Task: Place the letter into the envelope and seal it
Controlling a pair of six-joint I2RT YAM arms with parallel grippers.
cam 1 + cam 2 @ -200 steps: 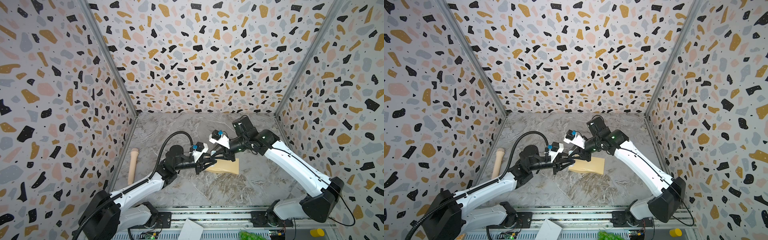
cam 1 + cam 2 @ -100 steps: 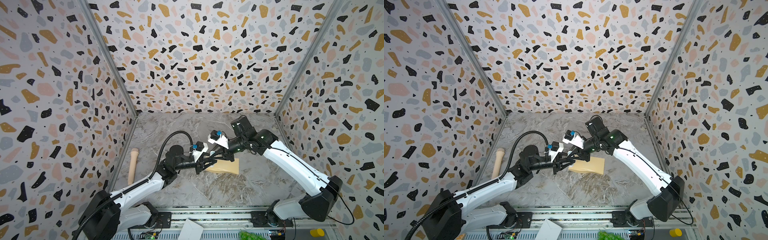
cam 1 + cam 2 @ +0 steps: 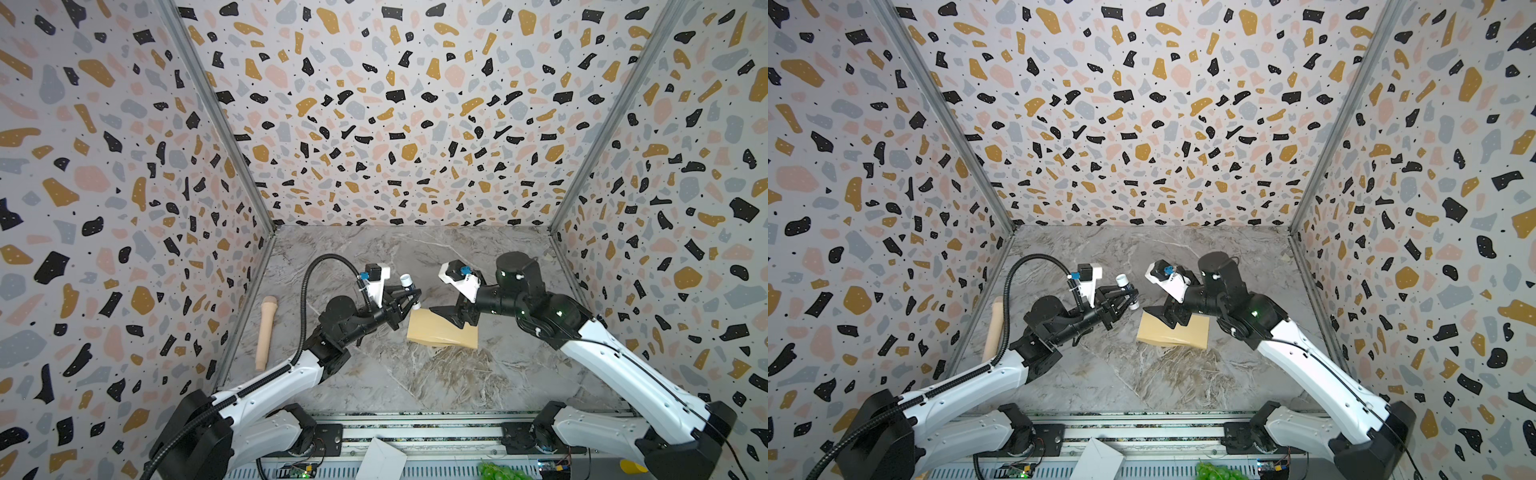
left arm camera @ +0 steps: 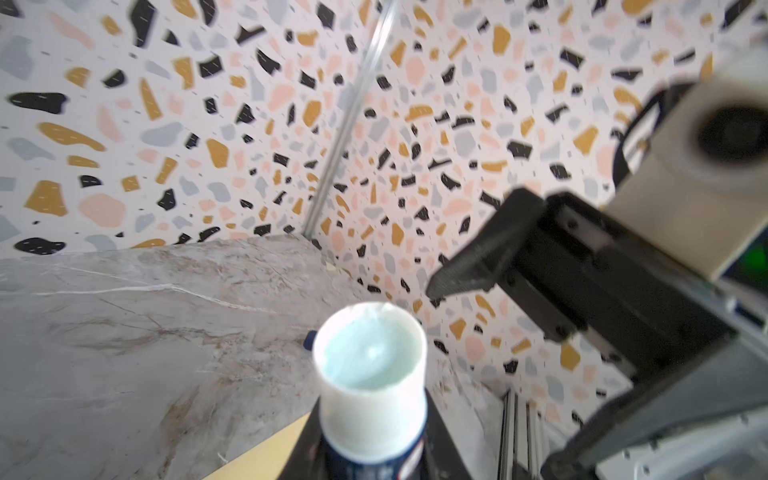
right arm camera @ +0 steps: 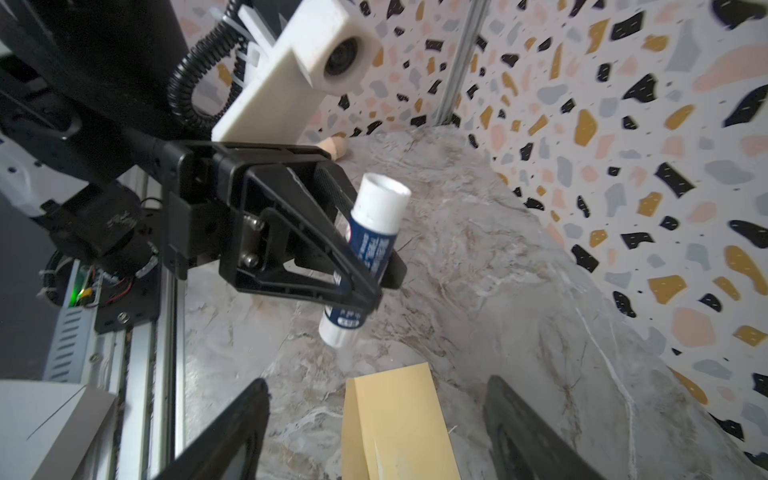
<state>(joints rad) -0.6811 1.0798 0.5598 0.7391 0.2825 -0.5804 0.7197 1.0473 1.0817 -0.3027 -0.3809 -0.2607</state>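
Above the middle of the worktop (image 3: 415,382), the left gripper (image 3: 409,302) is clamped on a glue stick (image 3: 408,290), whose upturned white end looks uncapped. Just beside it, the right gripper (image 3: 451,316) hangs with jaws spread wide and empty over the envelope (image 3: 440,337), which lies flat beneath. No letter shows; it is likely inside. To seal well, turn the glue end down, pin the envelope with the right jaws, and stroke lightly along the flap edge.
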